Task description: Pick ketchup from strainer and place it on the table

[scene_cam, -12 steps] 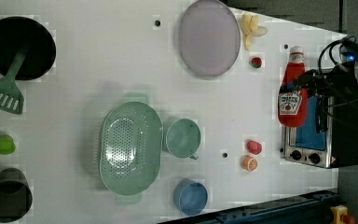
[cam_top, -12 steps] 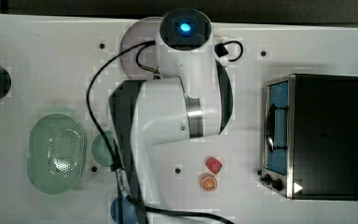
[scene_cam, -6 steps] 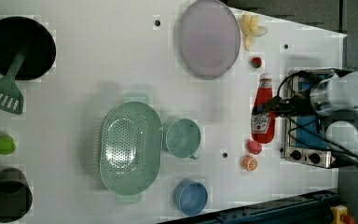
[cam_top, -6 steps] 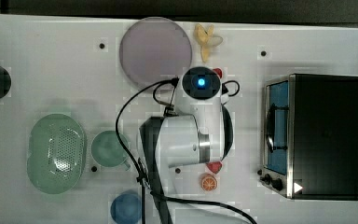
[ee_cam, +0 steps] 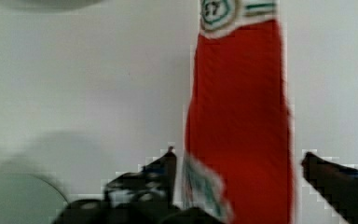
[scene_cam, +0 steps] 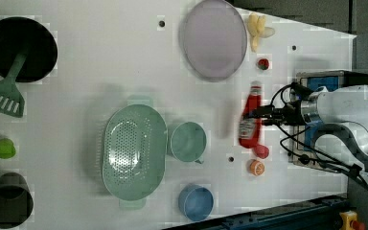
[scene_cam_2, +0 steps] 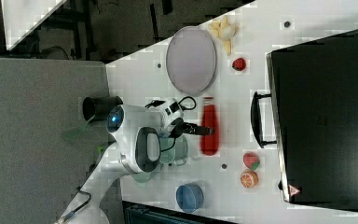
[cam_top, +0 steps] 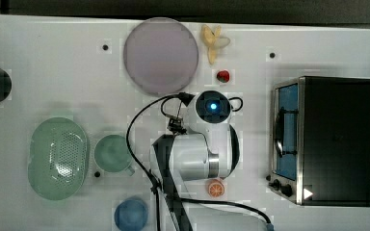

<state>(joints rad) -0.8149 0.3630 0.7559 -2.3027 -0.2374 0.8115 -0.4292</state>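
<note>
The ketchup bottle (scene_cam: 250, 120) lies on the white surface (scene_cam: 100, 72), between the grey plate (scene_cam: 214, 39) and the small fruits, well apart from the green strainer (scene_cam: 133, 151). In the right view it lies (scene_cam_2: 209, 131) well to the left of the toaster oven (scene_cam_2: 326, 112). The tool (ee_cam: 240, 170) is around the bottle with its fingers (ee_cam: 165, 170) spread wide; a gap shows on one side, so it does not squeeze the bottle. A green cup (scene_cam: 188, 141) stands beside the strainer.
</note>
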